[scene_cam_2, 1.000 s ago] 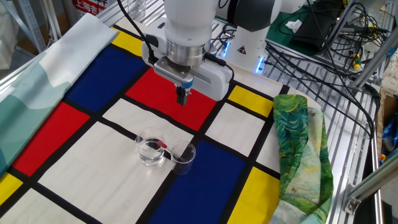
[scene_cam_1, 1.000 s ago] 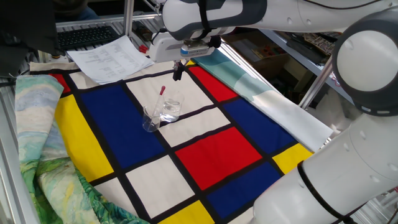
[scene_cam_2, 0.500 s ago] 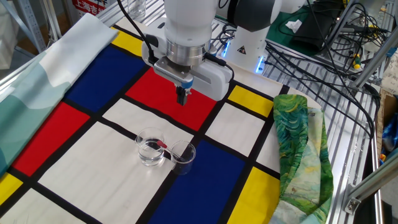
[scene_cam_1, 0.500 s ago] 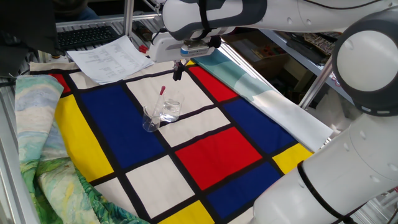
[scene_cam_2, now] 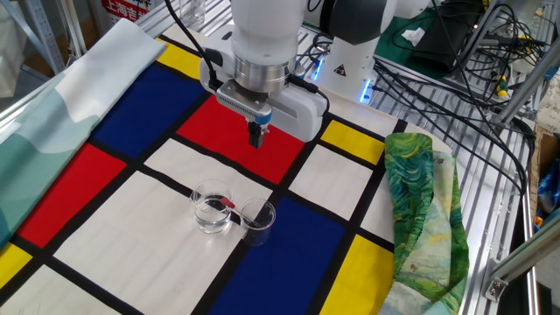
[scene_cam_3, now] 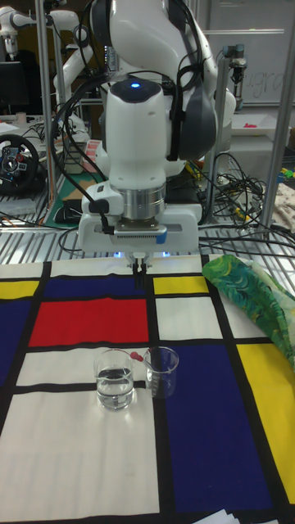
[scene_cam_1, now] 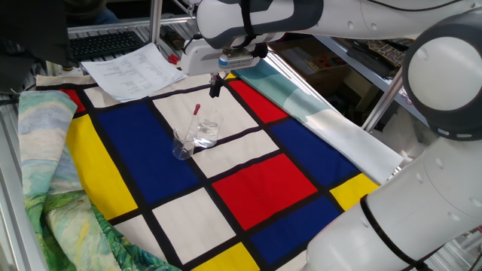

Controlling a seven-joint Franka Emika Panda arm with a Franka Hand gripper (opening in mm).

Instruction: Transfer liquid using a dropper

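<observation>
Two small clear glass beakers stand side by side on the checked cloth. The wider beaker [scene_cam_1: 206,132] [scene_cam_2: 212,207] [scene_cam_3: 114,378] holds a little colourless liquid [scene_cam_3: 114,385]. The narrower beaker [scene_cam_1: 182,144] [scene_cam_2: 257,220] [scene_cam_3: 163,360] stands beside it. The dropper [scene_cam_1: 194,119] [scene_cam_2: 228,204] [scene_cam_3: 132,355] leans in the narrower beaker, its red bulb up. My gripper [scene_cam_1: 215,86] [scene_cam_2: 256,136] [scene_cam_3: 138,276] hangs above the cloth, behind the beakers and apart from them. Its fingers are shut with nothing between them.
A cloth of red, blue, yellow and white squares [scene_cam_1: 248,184] covers the table. A green patterned fabric [scene_cam_2: 420,206] [scene_cam_1: 45,165] lies bunched at one side. Papers [scene_cam_1: 132,69] lie at the far edge, and a pale teal cloth [scene_cam_2: 52,114] lies along another side.
</observation>
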